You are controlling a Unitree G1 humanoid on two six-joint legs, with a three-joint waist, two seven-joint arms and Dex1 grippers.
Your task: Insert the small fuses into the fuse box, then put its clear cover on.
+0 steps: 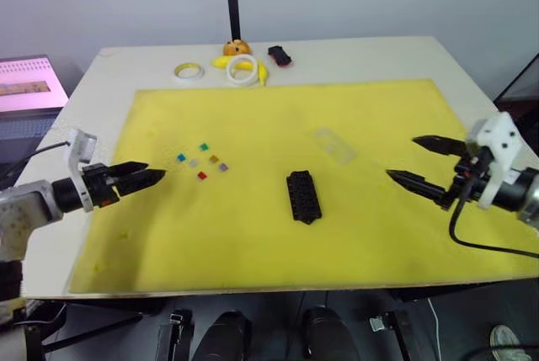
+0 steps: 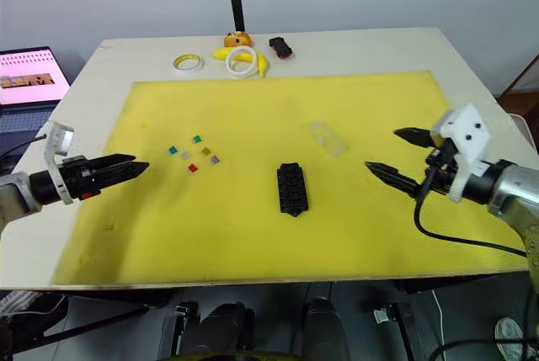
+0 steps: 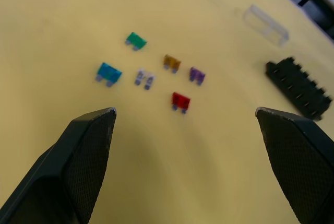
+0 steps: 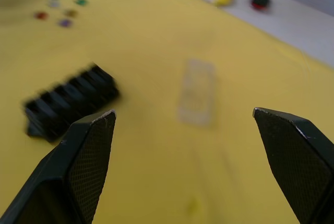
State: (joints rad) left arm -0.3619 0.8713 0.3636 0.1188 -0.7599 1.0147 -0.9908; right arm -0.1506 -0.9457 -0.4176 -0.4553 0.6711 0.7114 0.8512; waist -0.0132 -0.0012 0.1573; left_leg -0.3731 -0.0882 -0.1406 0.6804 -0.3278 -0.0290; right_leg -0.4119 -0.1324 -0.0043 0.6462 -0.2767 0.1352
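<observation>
**Six fuses loose on the mat, both grippers spread wide**

Six small fuses point(image 1: 203, 161) lie in a loose cluster on the yellow mat point(image 1: 278, 235), left of centre; blue, green, grey, yellow, purple and red, none in a slot; the fuse box point(image 1: 303, 196) sits near the mat's middle, well apart from them; the clear cover point(image 1: 335, 145) lies flat beyond it toward the right, not on the box; the left gripper point(image 1: 143, 176) hovers just left of the fuses, fingers apart and empty; the right gripper point(image 1: 423, 161) hangs right of the box, fingers apart, holding nothing; tape rings point(image 1: 241, 69) rest on the table's point(image 1: 379, 58) far edge.
</observation>
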